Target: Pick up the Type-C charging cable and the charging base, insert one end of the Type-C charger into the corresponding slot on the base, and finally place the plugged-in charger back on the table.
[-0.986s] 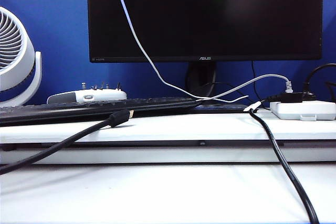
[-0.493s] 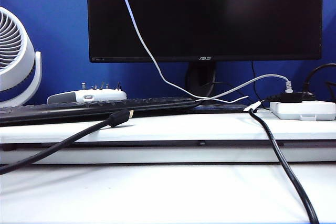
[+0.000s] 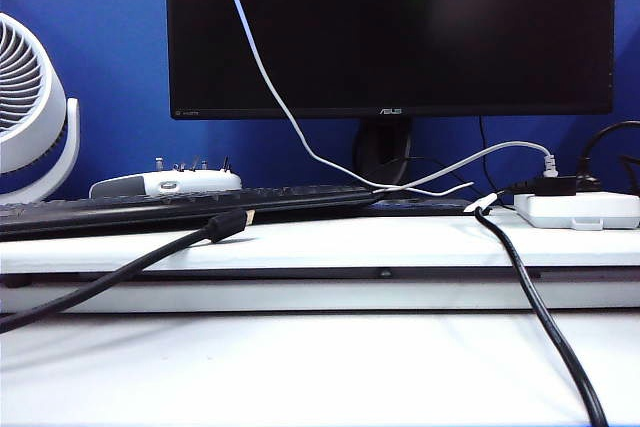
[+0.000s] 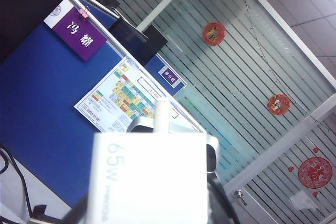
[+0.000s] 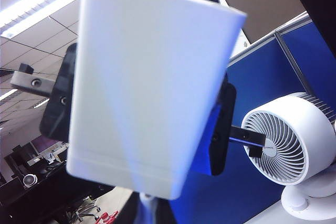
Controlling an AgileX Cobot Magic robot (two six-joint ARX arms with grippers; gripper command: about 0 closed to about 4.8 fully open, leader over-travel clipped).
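The charging base (image 4: 149,179), a white block marked 65W, fills the left wrist view, and my left gripper (image 4: 149,205) is shut on it. In the right wrist view that gripper's black fingers (image 5: 56,98) clamp both sides of the charging base (image 5: 147,77). My right gripper (image 5: 149,214) is shut on the Type-C charging cable's white plug (image 5: 148,203), which meets the base's end face. That plug (image 4: 161,113) stands at the block's far end. In the exterior view the thin white cable (image 3: 262,67) hangs from the top edge down to the ledge. Both grippers are out of that view.
A black monitor (image 3: 400,27) stands on the raised ledge (image 3: 300,242) behind a keyboard (image 3: 180,205). Thick black cables (image 3: 545,322) cross the table (image 3: 300,367). A white power strip (image 3: 578,210) lies at the right and a white fan (image 3: 30,107) at the left.
The hanging white cable has swayed slightly right at the top of the exterior view. Nothing else has moved.
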